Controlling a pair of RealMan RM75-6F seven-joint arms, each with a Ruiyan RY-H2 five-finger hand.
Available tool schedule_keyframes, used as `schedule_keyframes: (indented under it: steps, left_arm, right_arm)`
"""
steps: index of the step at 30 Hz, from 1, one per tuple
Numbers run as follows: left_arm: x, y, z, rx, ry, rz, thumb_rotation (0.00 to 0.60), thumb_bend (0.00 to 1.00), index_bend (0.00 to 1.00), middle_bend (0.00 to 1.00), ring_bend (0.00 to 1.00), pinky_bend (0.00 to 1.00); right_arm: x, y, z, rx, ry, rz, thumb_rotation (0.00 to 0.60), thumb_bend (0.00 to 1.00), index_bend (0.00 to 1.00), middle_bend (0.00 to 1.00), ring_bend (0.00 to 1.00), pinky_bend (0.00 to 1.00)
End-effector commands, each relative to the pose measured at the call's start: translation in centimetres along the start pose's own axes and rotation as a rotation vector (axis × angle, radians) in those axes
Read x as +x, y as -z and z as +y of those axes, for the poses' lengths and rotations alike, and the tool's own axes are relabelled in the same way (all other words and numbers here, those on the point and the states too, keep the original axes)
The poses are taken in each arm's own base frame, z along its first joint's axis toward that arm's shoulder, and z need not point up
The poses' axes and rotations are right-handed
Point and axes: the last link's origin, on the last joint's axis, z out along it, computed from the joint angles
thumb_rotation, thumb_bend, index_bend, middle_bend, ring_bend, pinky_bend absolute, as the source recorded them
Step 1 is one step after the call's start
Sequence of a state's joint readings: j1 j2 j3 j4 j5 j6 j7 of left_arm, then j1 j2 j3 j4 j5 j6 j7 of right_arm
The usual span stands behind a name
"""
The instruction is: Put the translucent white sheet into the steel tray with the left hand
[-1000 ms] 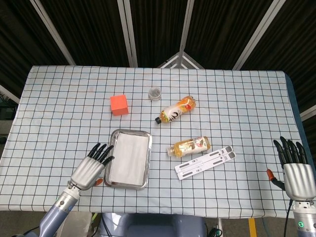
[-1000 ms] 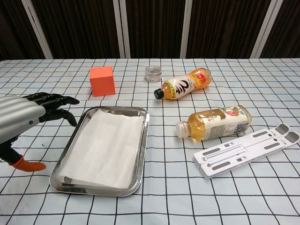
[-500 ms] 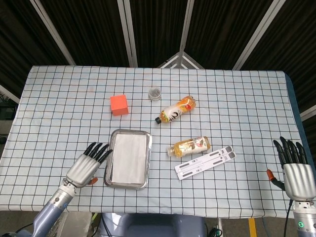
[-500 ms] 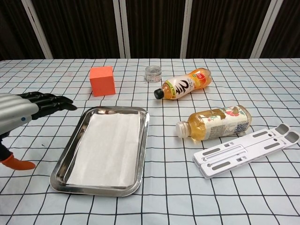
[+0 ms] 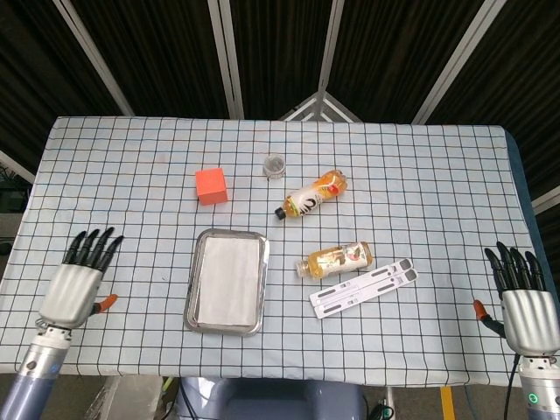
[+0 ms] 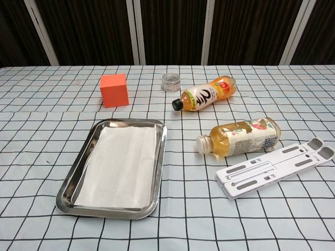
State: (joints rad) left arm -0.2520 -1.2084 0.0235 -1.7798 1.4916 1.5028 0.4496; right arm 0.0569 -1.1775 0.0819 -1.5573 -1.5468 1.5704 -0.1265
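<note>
The translucent white sheet (image 5: 227,278) (image 6: 123,164) lies flat inside the steel tray (image 5: 194,308) (image 6: 162,157) near the table's front, left of centre. My left hand (image 5: 77,282) hangs open at the table's left front edge, well apart from the tray, fingers spread and holding nothing. Over at the right front corner my right hand (image 5: 523,302) is open too, far from the tray. Neither hand shows in the chest view.
An orange cube (image 5: 211,185) (image 6: 114,90) and a small clear jar (image 5: 275,164) (image 6: 170,81) stand behind the tray. Two drink bottles (image 5: 310,196) (image 5: 338,259) lie to its right, with a white folding stand (image 5: 364,286) (image 6: 272,169) in front of them.
My left hand has drawn back from beside the tray to the table's left front edge, leaving the chest view. The sheet has settled flat in the tray. The right hand has not moved.
</note>
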Motion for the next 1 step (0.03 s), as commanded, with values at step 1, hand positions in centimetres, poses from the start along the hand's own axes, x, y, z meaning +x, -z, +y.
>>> schedule_keyframes:
  steps: [1]
  left_arm:
    - [0.97, 2.58, -3.54, 0.092, -0.022, 0.052, 0.6, 0.03, 0.0, 0.0, 0.0, 0.0]
  right_arm:
    - [-0.05, -0.02, 0.03, -0.002, 0.003, -0.001, 0.6, 0.33, 0.0, 0.0, 0.0, 0.0]
